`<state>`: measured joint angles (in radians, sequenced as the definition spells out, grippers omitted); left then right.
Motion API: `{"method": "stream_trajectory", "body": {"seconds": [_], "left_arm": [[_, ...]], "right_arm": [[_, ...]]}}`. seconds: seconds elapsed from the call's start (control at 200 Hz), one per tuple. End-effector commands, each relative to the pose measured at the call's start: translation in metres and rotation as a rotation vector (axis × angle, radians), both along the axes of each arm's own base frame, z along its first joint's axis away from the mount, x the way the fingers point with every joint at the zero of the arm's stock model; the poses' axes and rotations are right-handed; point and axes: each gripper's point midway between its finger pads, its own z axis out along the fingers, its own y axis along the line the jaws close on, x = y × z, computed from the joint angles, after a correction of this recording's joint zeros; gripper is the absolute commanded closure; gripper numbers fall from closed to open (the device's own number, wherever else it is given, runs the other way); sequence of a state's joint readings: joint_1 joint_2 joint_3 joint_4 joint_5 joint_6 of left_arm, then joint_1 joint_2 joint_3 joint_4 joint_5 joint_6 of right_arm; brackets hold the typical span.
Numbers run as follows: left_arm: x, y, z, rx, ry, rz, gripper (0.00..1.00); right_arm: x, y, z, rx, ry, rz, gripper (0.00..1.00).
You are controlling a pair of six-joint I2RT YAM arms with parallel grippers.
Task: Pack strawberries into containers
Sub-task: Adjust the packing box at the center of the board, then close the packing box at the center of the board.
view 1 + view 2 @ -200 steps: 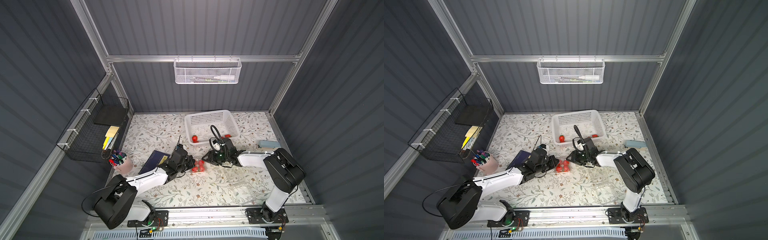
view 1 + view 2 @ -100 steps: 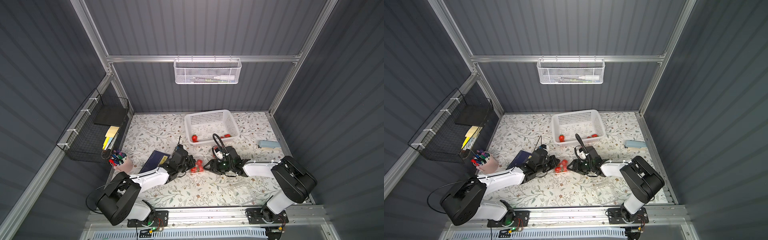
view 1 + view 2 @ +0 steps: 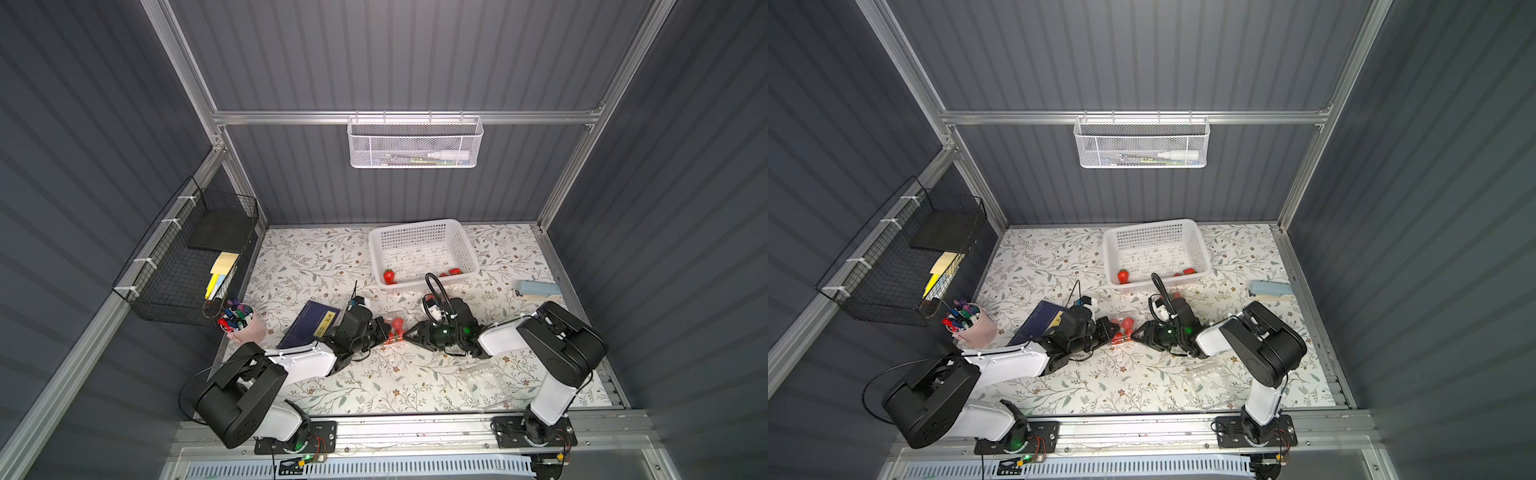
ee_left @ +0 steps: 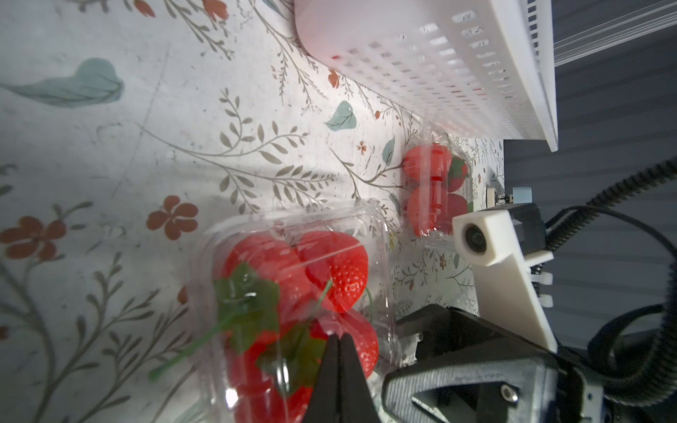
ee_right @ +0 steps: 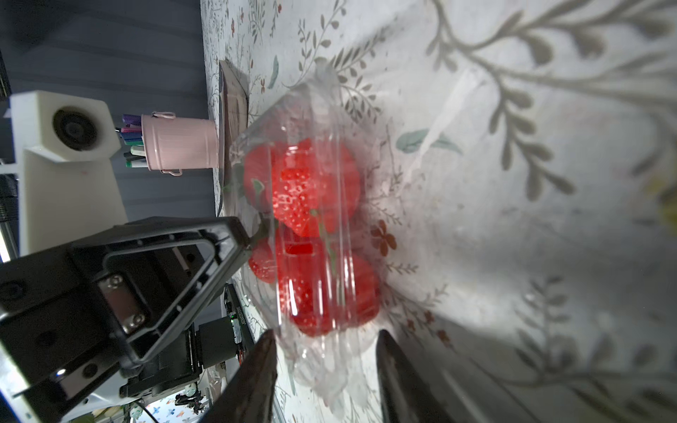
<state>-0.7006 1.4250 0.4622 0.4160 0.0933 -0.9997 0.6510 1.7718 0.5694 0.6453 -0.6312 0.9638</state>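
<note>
Strawberries (image 3: 396,323) fill a clear container (image 3: 392,340) lying about mid-table. In both top views the arms meet at it from opposite sides, the left gripper (image 3: 383,331) at one end and the right gripper (image 3: 409,332) at the other. Behind it on the flowered table (image 3: 374,390) stands a white basket (image 3: 374,249) with a few loose strawberries (image 3: 1123,275) along its near wall. An empty container (image 3: 1208,371) lies toward the front edge, near the right arm. From above, both pairs of fingers are too small for me to tell how they stand. In the left wrist view the container is closed over several berries, green caps showing through the plastic. The left gripper's fingers (image 4: 329,370) are pressed together, their tips resting on the near edge of the lid; whether a bit of plastic is caught between them I cannot tell. A second container (image 4: 436,190), also shut and full of red fruit, sits just beside the basket wall. In the right wrist view the right gripper's fingers (image 5: 256,373) are spread apart with the container's near end lying between them, not visibly squeezed. The left gripper's tip touches the container's side, and a pink cup (image 5: 179,143) of pens stands well beyond.
</note>
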Motion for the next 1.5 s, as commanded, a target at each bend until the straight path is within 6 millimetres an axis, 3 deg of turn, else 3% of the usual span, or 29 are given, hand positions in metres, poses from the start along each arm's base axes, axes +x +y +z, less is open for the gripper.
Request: {"method": "stream_trajectory", "body": {"seconds": [0.0,0.375,0.555,0.785,0.881,1.021,1.221,1.291,1.351,1.416,1.491], "left_arm": [[-0.005,0.002,-0.012,0.006,0.026,-0.005,1.0],[-0.015,0.004,-0.031,0.043,0.066,-0.041,1.0],[-0.016,0.003,-0.035,0.049,0.075,-0.054,1.0],[-0.018,0.003,-0.041,0.062,0.091,-0.06,1.0],[-0.015,0.002,-0.037,0.066,0.088,-0.057,1.0],[0.003,-0.002,-0.013,0.077,0.039,-0.028,1.0],[0.034,-0.008,0.037,0.11,-0.068,0.015,1.0],[0.043,-0.014,0.056,0.107,-0.127,0.0,1.0],[0.053,-0.018,0.066,0.113,-0.174,0.016,1.0],[0.051,-0.027,0.063,0.111,-0.17,-0.013,1.0],[0.049,-0.033,0.063,0.105,-0.176,-0.025,1.0]], "right_arm": [[0.001,0.004,0.001,0.034,-0.005,-0.002,0.58],[0.005,0.008,0.002,0.048,-0.015,0.001,0.6],[0.006,0.01,0.0,0.057,-0.015,0.004,0.7],[0.006,0.012,-0.001,0.075,-0.009,0.01,0.69],[0.006,0.01,0.002,0.081,-0.014,0.005,0.62],[-0.004,0.001,0.015,0.027,-0.023,0.022,0.57],[-0.021,-0.036,0.04,-0.174,-0.085,0.02,0.56],[-0.029,-0.064,0.048,-0.313,-0.101,-0.006,0.56],[-0.035,-0.101,0.047,-0.493,-0.102,-0.067,0.56],[-0.049,-0.136,0.047,-0.642,-0.093,-0.089,0.72],[-0.07,-0.161,0.047,-0.723,-0.055,-0.086,0.89]]}}
